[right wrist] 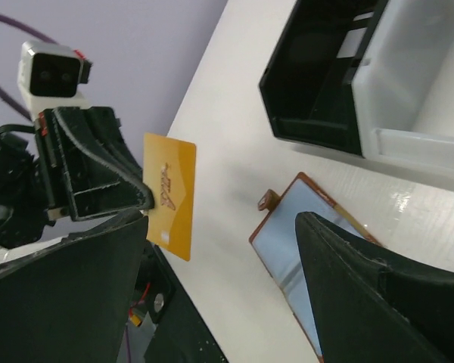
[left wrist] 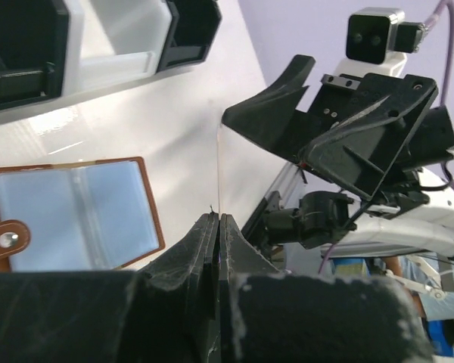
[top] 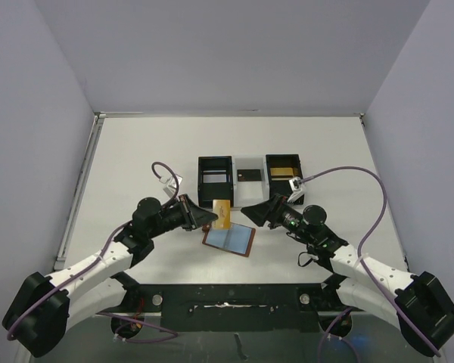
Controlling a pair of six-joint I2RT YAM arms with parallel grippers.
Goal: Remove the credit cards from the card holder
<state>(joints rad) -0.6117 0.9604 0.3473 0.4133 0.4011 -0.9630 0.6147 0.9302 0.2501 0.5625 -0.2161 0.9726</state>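
We are noting left gripper (top: pixel 209 217) clamped tight on credit card (top: pixel 222 213), holding it upright and clear of worktop (top: pixel 136 166), just above far-left corner of card holder (top: pixel 229 240). We are finding card holder lying open, blue-grey pockets up, mid-worktop toward near edge. We are seeing right gripper (top: pixel 250 210) hovering just right of held card, jaws spread wide, gripping nothing. Beyond both, at worktop centre, we are recording tray (top: pixel 216 159): small black card (top: pixel 248 175) in middle compartment, second gold card (top: pixel 283 168) in right one.
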